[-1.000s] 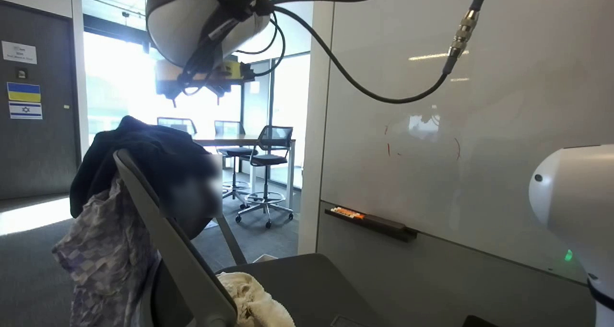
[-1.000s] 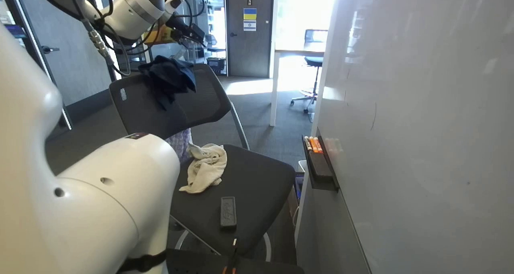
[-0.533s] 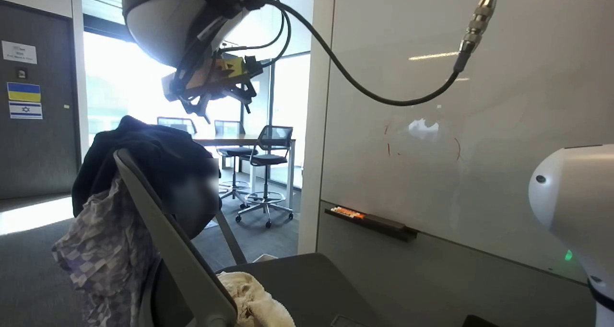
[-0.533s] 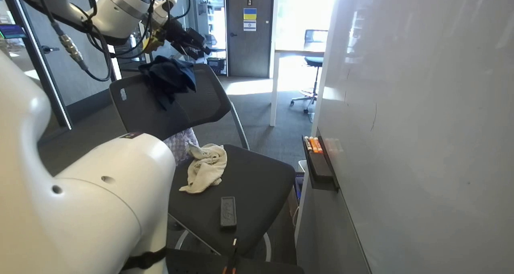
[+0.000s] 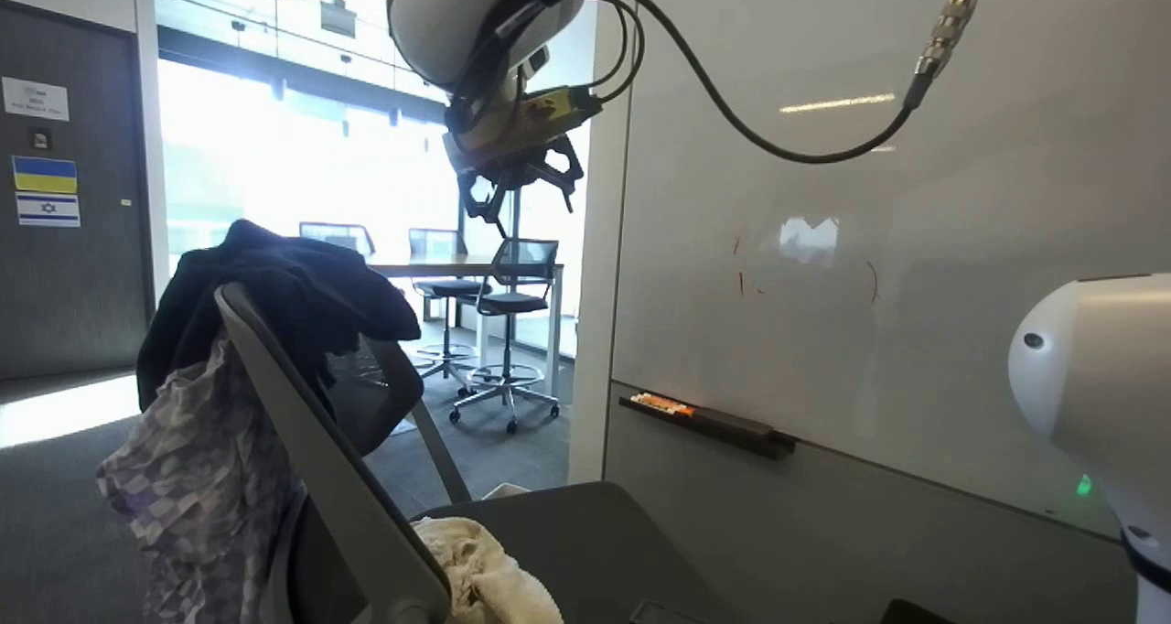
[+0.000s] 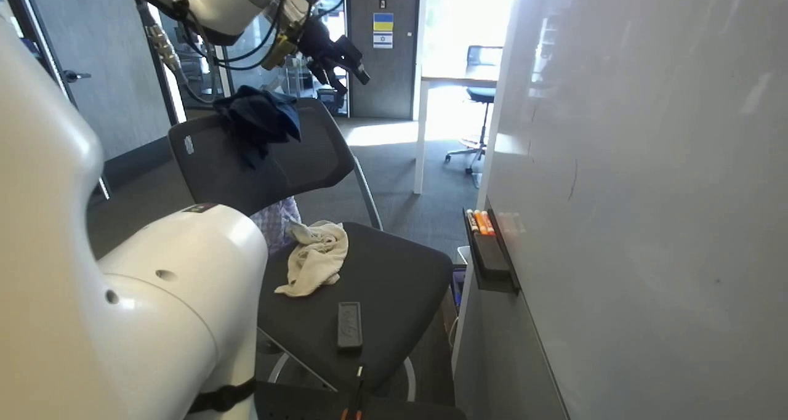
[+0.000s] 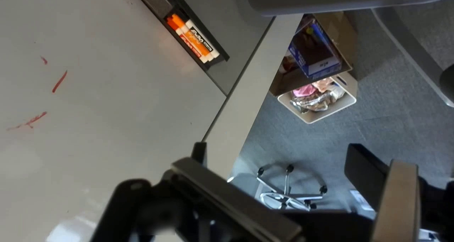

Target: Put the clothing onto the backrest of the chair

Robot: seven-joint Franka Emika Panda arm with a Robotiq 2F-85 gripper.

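A dark navy garment [image 5: 274, 276] is draped over the top of the chair's backrest [image 6: 320, 155], and it shows there too in an exterior view [image 6: 261, 115]. A purple-white checkered cloth [image 5: 206, 496] hangs behind the backrest, partly hidden in an exterior view [image 6: 277, 220]. A cream cloth [image 6: 317, 257] lies crumpled on the seat [image 6: 394, 278]; only part of it shows in an exterior view [image 5: 485, 574]. My gripper [image 5: 537, 214] is open and empty, in the air above and beside the backrest, apart from the clothing. Its spread fingers [image 7: 278, 153] show in the wrist view with nothing between them.
A whiteboard [image 6: 640, 161] with a marker tray [image 5: 709, 425] stands beside the chair. A black eraser [image 6: 349, 326] lies on the seat. A bin [image 7: 330, 110] and a box [image 7: 315, 54] stand on the floor. A table and chairs [image 5: 517, 281] are behind.
The gripper has turned and moved rightward in both exterior views, away from the backrest. The garments and the chair stay in place.
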